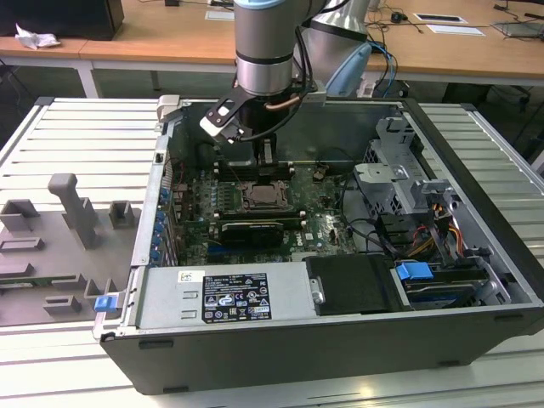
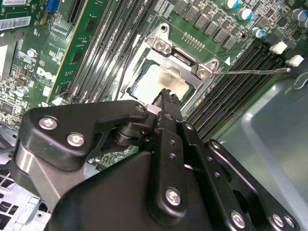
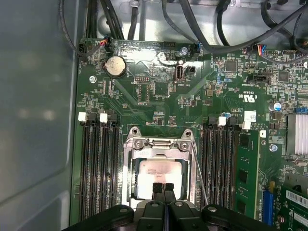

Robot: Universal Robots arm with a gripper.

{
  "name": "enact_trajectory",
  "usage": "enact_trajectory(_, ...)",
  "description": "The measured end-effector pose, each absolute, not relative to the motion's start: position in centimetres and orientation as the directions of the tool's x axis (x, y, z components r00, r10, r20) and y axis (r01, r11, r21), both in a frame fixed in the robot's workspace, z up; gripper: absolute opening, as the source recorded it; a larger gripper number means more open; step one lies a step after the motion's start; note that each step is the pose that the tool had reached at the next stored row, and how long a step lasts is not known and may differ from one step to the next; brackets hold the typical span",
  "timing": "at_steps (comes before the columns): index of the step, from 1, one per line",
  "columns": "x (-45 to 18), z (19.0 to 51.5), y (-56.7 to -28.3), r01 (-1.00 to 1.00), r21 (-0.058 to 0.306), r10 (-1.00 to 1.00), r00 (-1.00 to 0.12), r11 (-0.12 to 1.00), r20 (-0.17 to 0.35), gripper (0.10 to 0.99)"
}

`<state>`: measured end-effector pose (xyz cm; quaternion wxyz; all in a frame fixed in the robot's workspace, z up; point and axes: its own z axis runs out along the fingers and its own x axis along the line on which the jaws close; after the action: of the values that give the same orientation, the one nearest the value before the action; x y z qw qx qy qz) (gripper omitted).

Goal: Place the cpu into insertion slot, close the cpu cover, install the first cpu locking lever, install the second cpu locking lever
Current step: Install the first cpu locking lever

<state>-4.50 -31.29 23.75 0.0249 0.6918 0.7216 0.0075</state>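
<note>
The gripper (image 3: 162, 187) had its two black fingers pressed together with nothing visibly held between them. Its tips sat over one edge of the cpu (image 3: 159, 174), and whether they touched the metal could not be told. The cpu lay flat in the insertion slot (image 3: 134, 179), pale top upward, with the cpu cover (image 3: 128, 175) down around it as a silvery frame. The faint print on the chip's top was too small to read, and the gripper's body hid the chip's near edge. One thin locking lever (image 2: 250, 71) stood out loose from the socket corner, slanting across the memory slots (image 3: 98, 168); a second lever could not be made out. White printed marks and a white logo (image 2: 45, 74) showed on the green board, along with a barcode sticker (image 2: 14, 22), but none is read off here. In the exterior view the arm (image 1: 265, 51) reached down into the open computer case (image 1: 476, 161), its black fingers showing below the wrist hardware. A large black label (image 1: 234, 297) crowded with small print sat on the power supply, and the black graphics card (image 1: 246, 229) lay just beside the socket.
</note>
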Motion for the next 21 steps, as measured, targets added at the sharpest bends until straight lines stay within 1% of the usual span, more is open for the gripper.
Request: enact_trajectory(21,-4.5,24.8,-31.3,0.998,0.045,0.999,-0.042,0.043,-0.026,0.106)
